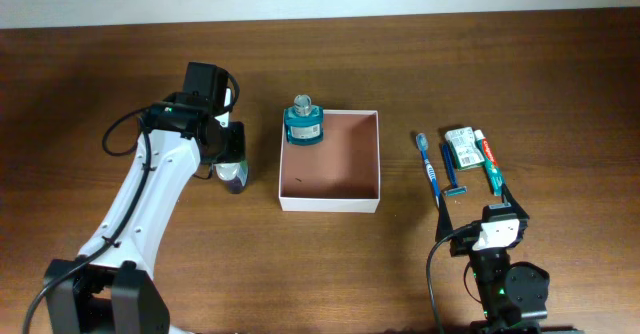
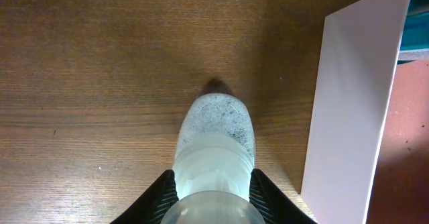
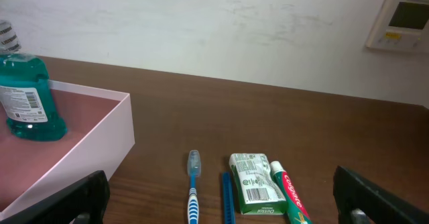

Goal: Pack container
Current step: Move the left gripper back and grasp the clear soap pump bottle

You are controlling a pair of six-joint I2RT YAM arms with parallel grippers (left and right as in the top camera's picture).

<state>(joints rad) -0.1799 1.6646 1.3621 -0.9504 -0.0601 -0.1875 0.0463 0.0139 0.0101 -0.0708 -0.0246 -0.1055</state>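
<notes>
Left end effector (image 2: 214, 187): clenched on a small translucent bottle (image 2: 214, 137), one finger (image 2: 157, 200) on each side of the body. The bottle's speckled grey end points away from the end effector toward the tabletop (image 2: 100, 83). Whether it touches the wood cannot be told.

Container (image 1: 330, 203): on the tabletop, just right of the left end effector and apart from the held bottle. In the left wrist view its white wall runs along the right side. The inside is reddish-brown.

A teal mouthwash bottle (image 1: 303, 122) stands upright in the container, in the corner that is far and nearest the left end effector. The rest of the floor is bare.

Right end effector (image 3: 220, 184): released, fingers (image 3: 87, 197) spread wide, gripping nothing. It sits well right of the container.

Ahead of it, lying on the tabletop, left to right:
- toothbrush (image 3: 193, 184)
- blue razor (image 3: 228, 197)
- green-and-white packet (image 3: 253, 184)
- toothpaste tube (image 3: 291, 197), just beside the packet

Seen from this end effector, the container and mouthwash bottle are ahead and to the left.
</notes>
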